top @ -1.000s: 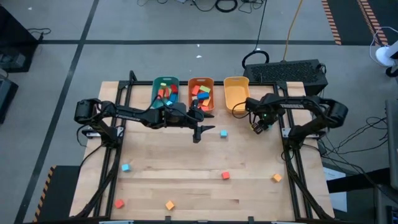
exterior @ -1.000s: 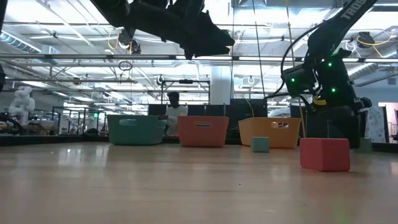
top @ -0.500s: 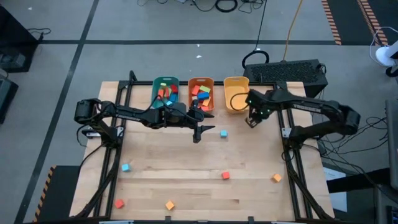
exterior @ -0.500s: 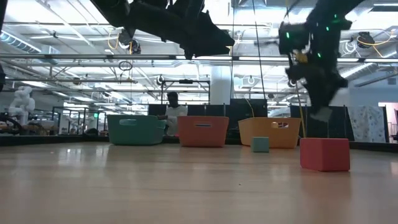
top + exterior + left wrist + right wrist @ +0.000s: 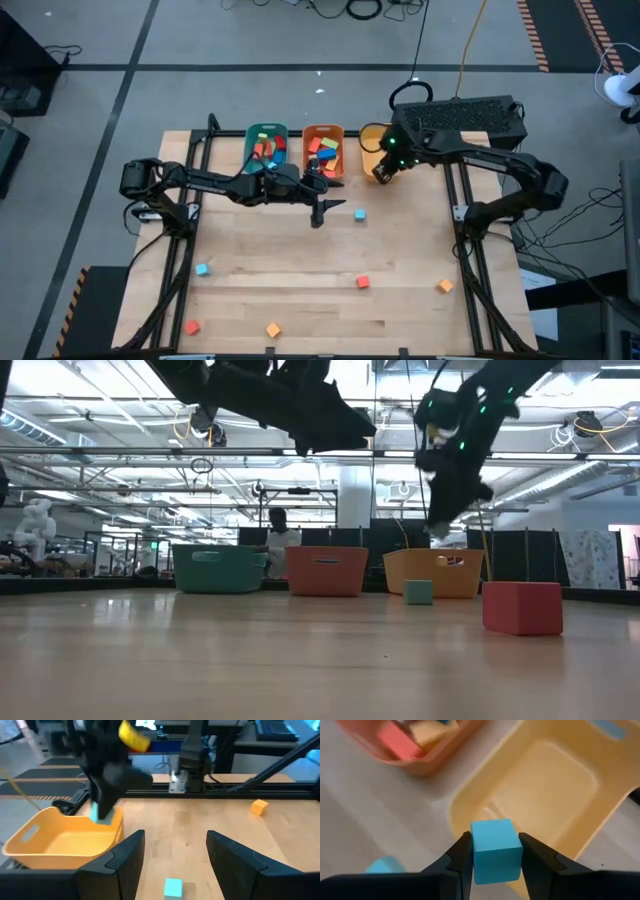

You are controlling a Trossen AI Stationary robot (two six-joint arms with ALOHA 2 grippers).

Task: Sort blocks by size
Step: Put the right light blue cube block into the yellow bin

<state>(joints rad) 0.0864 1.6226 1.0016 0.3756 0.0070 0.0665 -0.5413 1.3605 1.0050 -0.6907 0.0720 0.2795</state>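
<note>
With the teal bin [image 5: 266, 150] and orange bin [image 5: 323, 150] already holding blocks, the right end effector [image 5: 495, 851] grasps a blue cube [image 5: 495, 851] over the empty yellow bin [image 5: 560, 795], while six small cubes remain on the surface [image 5: 300, 280] and the left end effector [image 5: 175, 852] hangs released.

Pale wooden table [image 5: 300, 300] with visible grain, smooth glossy yellow plastic bin [image 5: 560, 795], matt light blue block [image 5: 495, 850]
</note>
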